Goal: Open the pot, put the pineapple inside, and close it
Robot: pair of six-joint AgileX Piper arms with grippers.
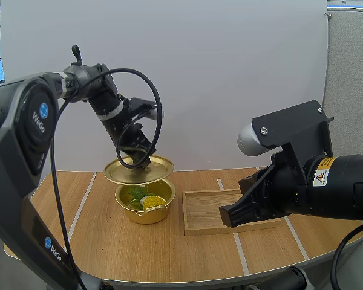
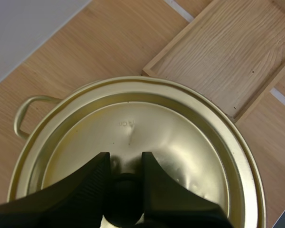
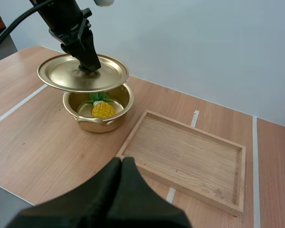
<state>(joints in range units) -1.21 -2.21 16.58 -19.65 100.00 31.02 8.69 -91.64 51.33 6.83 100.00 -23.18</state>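
The left hand (image 1: pixel 138 158) gripped the knob of the lid (image 1: pixel 160 169), its two fingers (image 2: pixel 92 178) closed on either side of the dark knob. The lid hung just above the pot (image 1: pixel 146 215), roughly level. It covered the back of the opening and left the front open. In the high view a wide gap showed between the lid and the pot's front rim.

The pineapple (image 3: pixel 102 109) lay inside the pot, its yellow body toward the front and its green leaves toward the back. The pot stood on the tabletop (image 1: pixel 109 248) with one handle facing the near edge. In the left wrist view another handle (image 2: pixel 26 111) stuck out past the lid's rim.

The tray (image 3: pixel 185 156) lay flat on the tabletop just beside the pot, on its right, apart from it.

The right hand (image 3: pixel 122 164) was closed on nothing, its fingers pressed together into one dark wedge. It hovered over the tray's near edge, well apart from the pot.
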